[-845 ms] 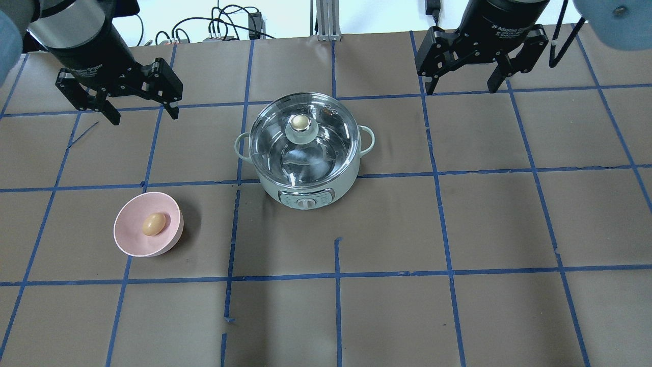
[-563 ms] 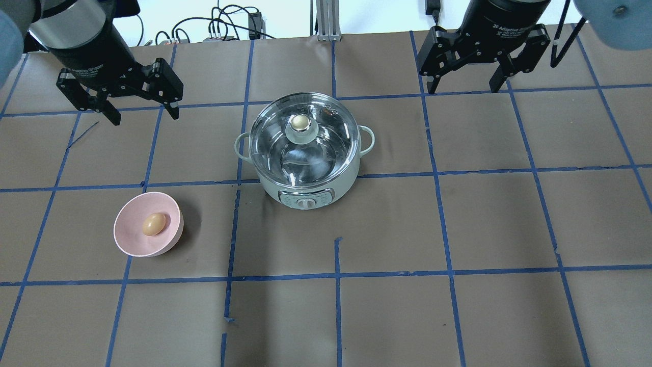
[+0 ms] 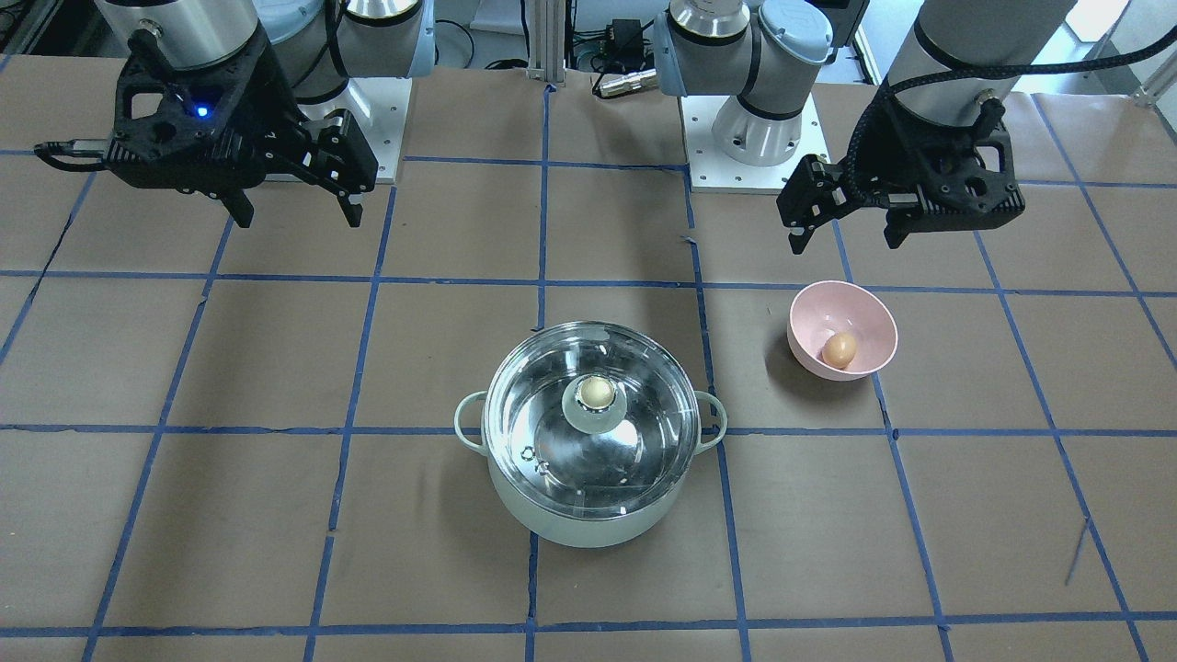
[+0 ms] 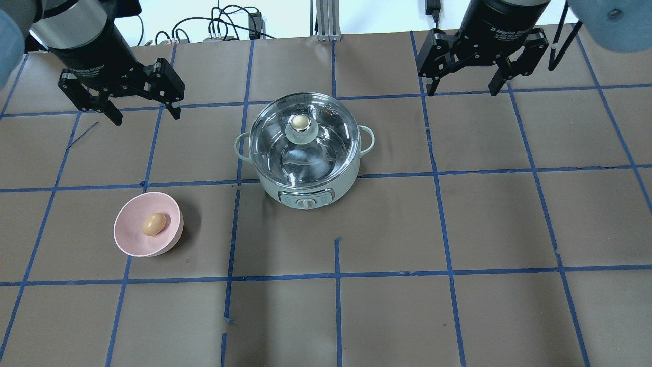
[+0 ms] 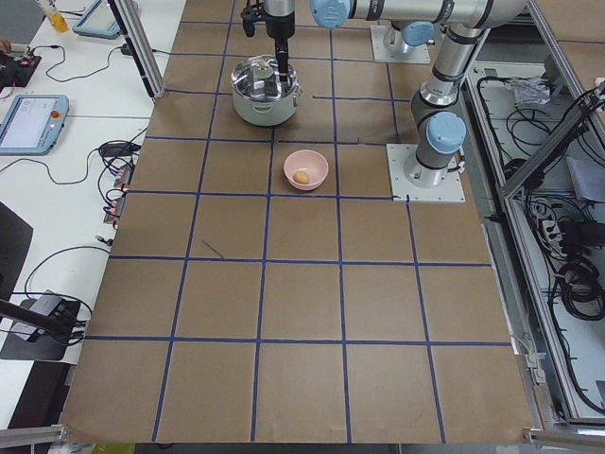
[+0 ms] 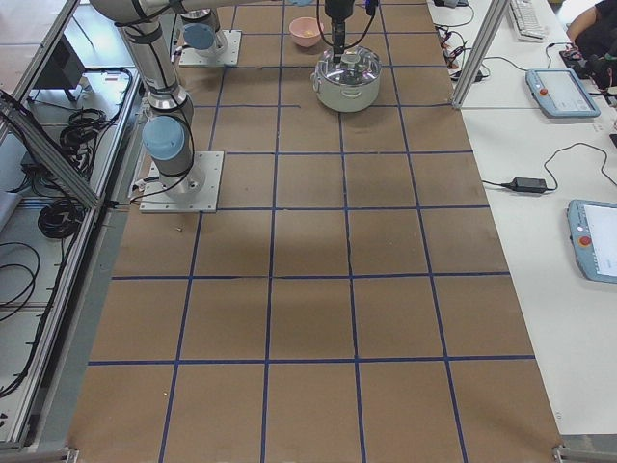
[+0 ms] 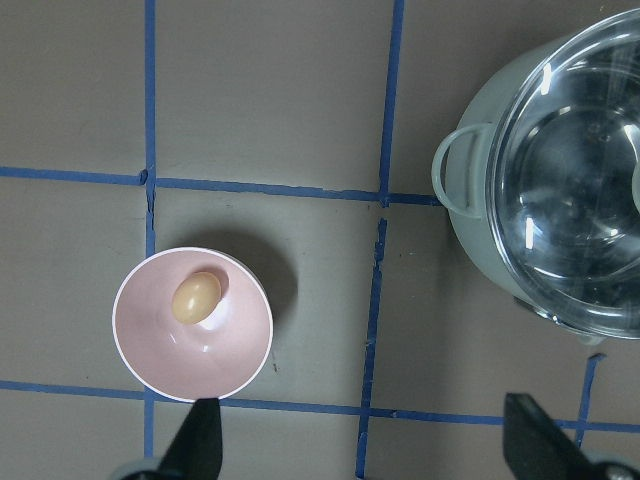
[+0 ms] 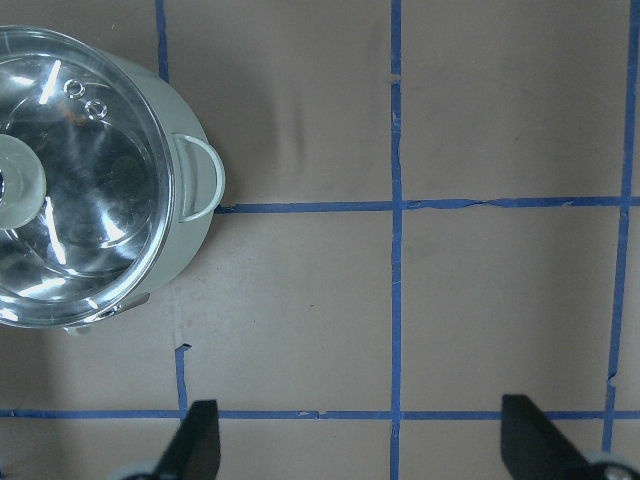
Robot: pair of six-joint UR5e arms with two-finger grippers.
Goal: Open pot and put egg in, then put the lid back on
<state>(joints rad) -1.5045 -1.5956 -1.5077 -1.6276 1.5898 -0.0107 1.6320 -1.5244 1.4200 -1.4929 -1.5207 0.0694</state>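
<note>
Pot: the pot (image 4: 269,184) stands upright near the middle of the surface (image 4: 458,229), closed, its two loop handles pointing out to either side. It sits between my two arms, so I judge either one can reach it.

Lid: the lid (image 4: 285,155) lies flat on the pot's rim, seated all round. Through the glass I see only bare steel, so nothing is in the pot yet. Its knob (image 4: 300,122) stands up at the centre, which I judge is the one place to grip it.

Egg: the egg (image 4: 154,224) lies on its side in the pink bowl (image 4: 122,235), off to my left of the pot and well apart from it. I judge the bowl's curve keeps it from rolling away.

Left pincer: my left pincer (image 4: 146,118) hangs above the surface on the bowl's side, spread wide and holding nothing. Its wrist view looks down on both the bowl and the pot's near handle.

Right pincer: my right pincer (image 4: 461,93) hangs above bare surface on the other side of the pot, also spread wide and empty.

Step in hand: nothing is grasped yet. As I judge it, the lid must come off by its knob first. The right pincer suits that, which leaves the left one for the egg.
</note>
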